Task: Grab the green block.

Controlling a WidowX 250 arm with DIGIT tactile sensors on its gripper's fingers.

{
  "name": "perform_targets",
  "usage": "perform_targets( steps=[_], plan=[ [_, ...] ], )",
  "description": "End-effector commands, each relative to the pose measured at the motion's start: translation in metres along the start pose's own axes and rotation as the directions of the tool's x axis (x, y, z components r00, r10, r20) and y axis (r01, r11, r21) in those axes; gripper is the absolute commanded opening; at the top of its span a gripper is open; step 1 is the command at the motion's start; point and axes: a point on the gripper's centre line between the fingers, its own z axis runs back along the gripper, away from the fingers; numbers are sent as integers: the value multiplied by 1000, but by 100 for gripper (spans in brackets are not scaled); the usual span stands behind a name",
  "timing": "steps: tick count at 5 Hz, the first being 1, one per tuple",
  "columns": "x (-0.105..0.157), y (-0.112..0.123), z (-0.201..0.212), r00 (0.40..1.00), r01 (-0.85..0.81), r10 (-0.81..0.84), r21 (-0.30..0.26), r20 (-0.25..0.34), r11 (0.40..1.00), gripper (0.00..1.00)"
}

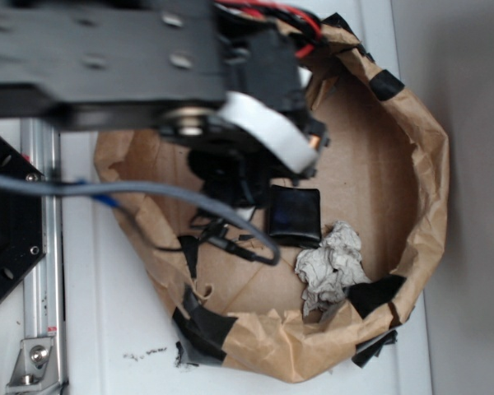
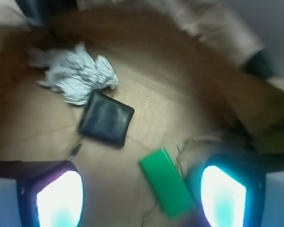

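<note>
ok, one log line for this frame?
phase: approach | target: green block flat on cardboard floor, nearer one finger | gripper: open, above, no contact | nearby: black pad, crumpled paper

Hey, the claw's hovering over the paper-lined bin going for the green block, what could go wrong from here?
The green block sits off-center, close to the right-hand finger rather than midway in the open claw, so closing now might clip its edge or push it aside. It also lies flat on the cardboard, so the fingers may slide over it. The black pad and crumpled paper are well clear.
</note>
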Motion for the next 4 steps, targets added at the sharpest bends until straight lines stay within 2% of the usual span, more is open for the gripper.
perform_targets(
  steps=[1,2,3,4],
  plan=[
    [-8,-17,-33,969,240,-234,-94,76,966,100],
    [-13,3,-58,974,225,-224,-79,17,971,100],
    [-13,12,-59,978,209,-209,-79,20,975,100],
    [-10,9,-60,976,217,-216,-71,19,974,100]
  ],
)
